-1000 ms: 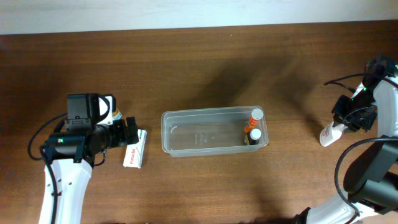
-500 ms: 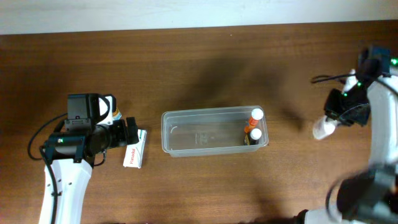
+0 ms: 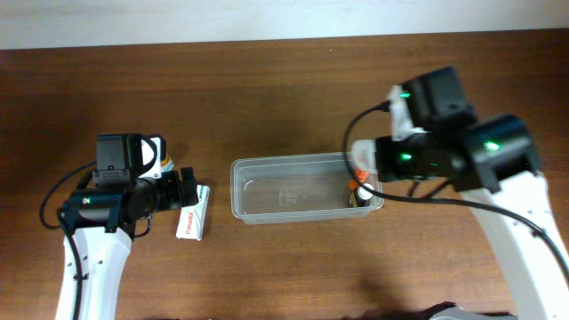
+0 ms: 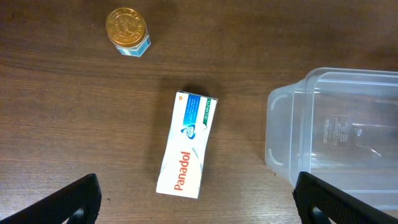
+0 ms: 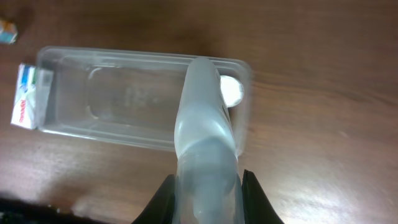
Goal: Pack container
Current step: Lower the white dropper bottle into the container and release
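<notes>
2 items are seen lying outside the container: a Panadol box and a small gold-lidded jar, both on the table below the left gripper, whose fingers are spread wide with nothing between them. The container is placed at the middle of the table, long side across. A white tube is clamped by the right gripper and is held above the container's right end, where 1 white bottle cap is visible just beside the tube's tip. Placing the tube is judged to be the step in hand. It would be done best if the tube were shifted toward the bare floor left of the cap, lowered close to the bottom, laid along the long axis, and only then released, so that nothing upright is knocked over.
</notes>
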Controlling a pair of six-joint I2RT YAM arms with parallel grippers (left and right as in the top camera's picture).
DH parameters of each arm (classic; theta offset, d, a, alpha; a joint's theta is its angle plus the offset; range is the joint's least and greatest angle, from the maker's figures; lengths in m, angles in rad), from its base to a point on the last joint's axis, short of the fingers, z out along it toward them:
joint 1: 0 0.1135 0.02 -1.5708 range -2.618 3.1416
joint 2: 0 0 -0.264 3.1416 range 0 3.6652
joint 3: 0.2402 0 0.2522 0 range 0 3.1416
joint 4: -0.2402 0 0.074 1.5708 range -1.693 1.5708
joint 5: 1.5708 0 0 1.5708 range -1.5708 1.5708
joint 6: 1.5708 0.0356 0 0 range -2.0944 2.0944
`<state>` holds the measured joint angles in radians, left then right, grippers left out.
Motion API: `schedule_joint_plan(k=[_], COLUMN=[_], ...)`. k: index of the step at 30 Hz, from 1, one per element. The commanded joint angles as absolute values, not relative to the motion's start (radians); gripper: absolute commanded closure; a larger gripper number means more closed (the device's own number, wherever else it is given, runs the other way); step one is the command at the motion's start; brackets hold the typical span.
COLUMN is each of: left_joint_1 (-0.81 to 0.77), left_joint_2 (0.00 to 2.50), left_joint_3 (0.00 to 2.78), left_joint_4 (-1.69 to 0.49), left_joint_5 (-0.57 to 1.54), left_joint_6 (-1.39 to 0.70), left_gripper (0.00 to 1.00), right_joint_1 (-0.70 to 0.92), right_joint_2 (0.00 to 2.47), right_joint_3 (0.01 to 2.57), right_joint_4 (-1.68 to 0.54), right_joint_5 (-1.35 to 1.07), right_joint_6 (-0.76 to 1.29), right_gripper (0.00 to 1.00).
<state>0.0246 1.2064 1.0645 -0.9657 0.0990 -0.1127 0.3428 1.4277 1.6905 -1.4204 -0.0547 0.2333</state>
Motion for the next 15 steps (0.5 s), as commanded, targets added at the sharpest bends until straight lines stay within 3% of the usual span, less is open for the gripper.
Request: schedule_joint_plan(k=[1,15], left_joint_1=[0.024,0.024], left_joint_2=[1.21,1.21], left_joint_3=[1.082,1.082], left_joint_4=[-0.966,-0.966], left_joint_5=[0.11,0.109], left_joint_6=[-0.097,-0.097], left_gripper=[0.01,0.01], right_joint_1=[0.413,0.419], right_joint_2=[1.488,1.853], right_joint_3=[1.699,1.698], right_joint_4=[-1.391,-1.354], right_joint_5=[-0.026,0.016], right_joint_6=[0.296,0.349], right_gripper=[0.89,0.9])
